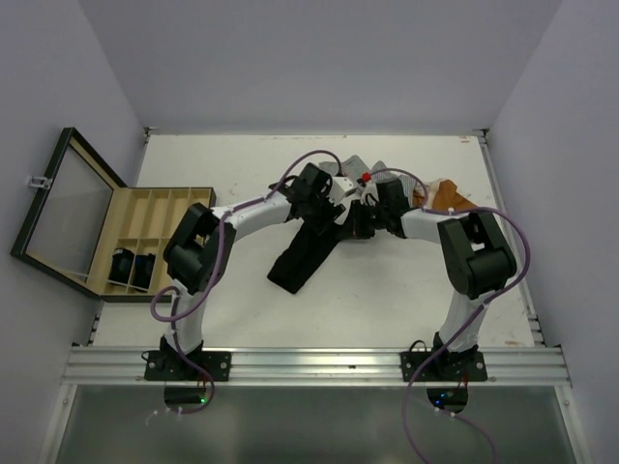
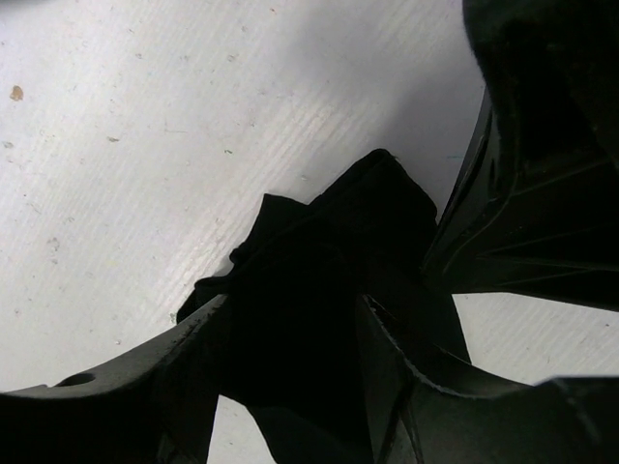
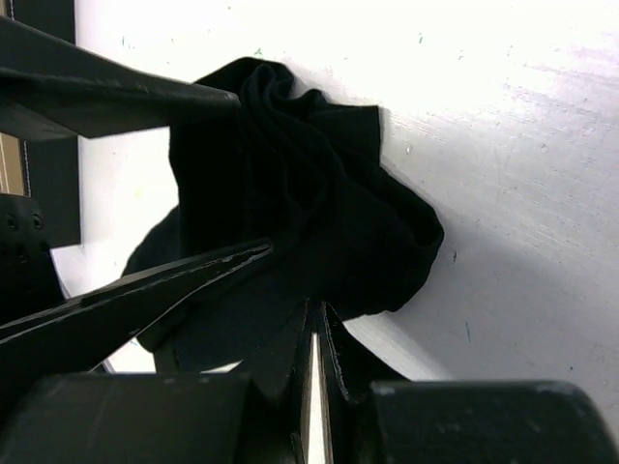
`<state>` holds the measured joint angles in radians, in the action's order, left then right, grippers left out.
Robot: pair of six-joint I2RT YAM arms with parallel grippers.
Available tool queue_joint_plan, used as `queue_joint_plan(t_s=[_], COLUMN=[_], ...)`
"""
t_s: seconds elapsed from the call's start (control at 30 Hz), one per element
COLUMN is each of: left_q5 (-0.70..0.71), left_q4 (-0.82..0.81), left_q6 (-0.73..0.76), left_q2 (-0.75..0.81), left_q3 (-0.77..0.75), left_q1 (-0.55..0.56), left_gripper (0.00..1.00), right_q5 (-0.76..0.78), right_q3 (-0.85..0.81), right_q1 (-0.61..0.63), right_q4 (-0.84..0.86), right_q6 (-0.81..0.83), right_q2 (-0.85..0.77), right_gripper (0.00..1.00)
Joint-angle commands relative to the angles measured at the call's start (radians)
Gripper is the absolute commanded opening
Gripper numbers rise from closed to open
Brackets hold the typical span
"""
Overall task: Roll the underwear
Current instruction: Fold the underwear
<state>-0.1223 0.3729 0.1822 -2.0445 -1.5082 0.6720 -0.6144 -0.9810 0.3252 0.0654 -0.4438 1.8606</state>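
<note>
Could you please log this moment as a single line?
black underwear: mid-table, between both grippers | right gripper: shut on its edge | left gripper: jaws around cloth, grip unclear | box: lid open

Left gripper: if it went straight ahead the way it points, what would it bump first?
Probably the black underwear, bunched right ahead between the fingers of the left gripper. The white table lies behind it.

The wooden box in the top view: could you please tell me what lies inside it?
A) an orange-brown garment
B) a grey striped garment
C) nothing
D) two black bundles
D: two black bundles sit in near compartments of the wooden box; the other compartments look bare.
</note>
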Motion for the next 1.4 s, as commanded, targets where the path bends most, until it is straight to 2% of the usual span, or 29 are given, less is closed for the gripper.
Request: queue_joint_plan(t_s=[0.0,0.37,0.57,0.67,1.0,1.37], left_q5=[-0.003,-0.008,-0.005,-0.007,-0.01,-0.071], left_q4=[0.008,0.02,0.021,0.024,0.032,0.049], left_q6=[-0.016,-0.027,-0.035,-0.043,-0.064,-0.079], left_q2=[-0.003,-0.02,-0.052,-0.071,-0.04,0.038], left_q3=[-0.037,-0.041,-0.056,-0.07,-0.081,-0.078], left_q1=[0.009,0.021,0.024,0.024,0.024,0.029], left_gripper=[0.56,0.55,0.46,0.39,0.01,0.0], right_q5=[0.036,0.073,0.068,0.067,0.059,0.059], right_q3=[-0.008,-0.038,-0.038,-0.038,-0.024,-0.015], right_q1=[-0.015,-0.023,-0.021,-0.023,-0.023,-0.021], right_q4=[0.053,0.042,0.057,0.057,0.062,0.07], right_q6=[-0.015,-0.01,-0.019,-0.016,-0.013,-0.012], right_q2=[-0.055,0.035,0.061,0.066,0.068,0.066], right_gripper=[0.09,0.09,0.09,0.09,0.09,0.09])
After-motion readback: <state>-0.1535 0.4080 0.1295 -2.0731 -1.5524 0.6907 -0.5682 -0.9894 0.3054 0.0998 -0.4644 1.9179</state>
